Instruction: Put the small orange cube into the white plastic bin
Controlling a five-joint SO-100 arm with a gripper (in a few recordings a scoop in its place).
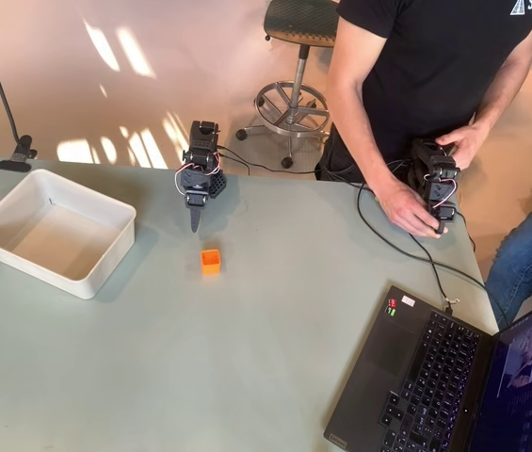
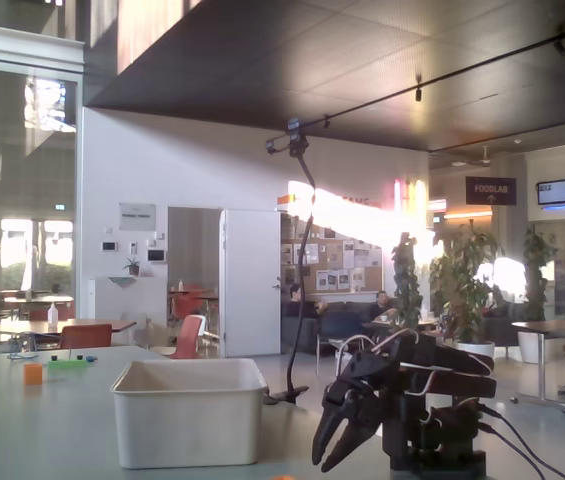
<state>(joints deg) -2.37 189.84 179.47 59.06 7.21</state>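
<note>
Nothing is done yet: the cube (image 1: 210, 261) sits on the table (image 1: 247, 358), at 3 o'clock from the empty bin (image 1: 55, 232). The gripper (image 1: 195, 224), at 12 o'clock from the cube, holds nothing, jaws slightly parted.

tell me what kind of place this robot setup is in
Probably a shared table in a public atrium or cafeteria hall, not a closed lab. The fixed view shows cafe tables with red chairs, potted plants and a hanging sign. On the table sit a laptop and the white plastic bin.
</note>
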